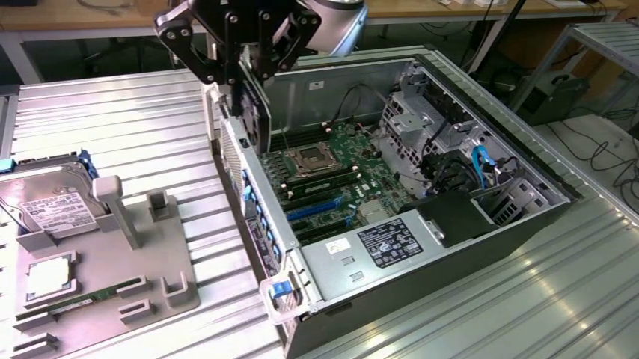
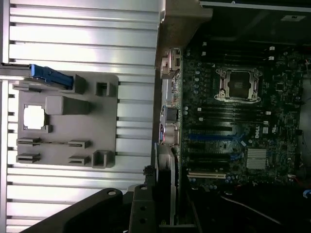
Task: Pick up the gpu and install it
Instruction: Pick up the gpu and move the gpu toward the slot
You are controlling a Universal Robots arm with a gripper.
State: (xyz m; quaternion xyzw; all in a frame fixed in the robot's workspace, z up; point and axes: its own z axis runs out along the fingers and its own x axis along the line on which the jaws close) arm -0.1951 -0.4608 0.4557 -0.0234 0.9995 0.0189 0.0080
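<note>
Exterior view: the claw [image 1: 248, 84] is clamped on the gpu [image 1: 256, 123], which hangs upright and edge-down directly beneath it, over the rear edge of the open computer case [image 1: 319, 90]. The motherboard [image 1: 340, 179] lies lower, toward the exterior view's right of the claw. The grey holder [image 1: 110, 262] with the hard drive [image 1: 55, 209] sits well apart on the bench [image 1: 120, 120].

Wrist view: the gpu [image 2: 167, 170] juts out from the claw [image 2: 163, 216], seen edge-on, just beside the motherboard [image 2: 233, 121].

Fingers [image 1: 203, 61] grip gpu [image 1: 256, 120] upright over PC case [image 1: 519, 224]
</note>
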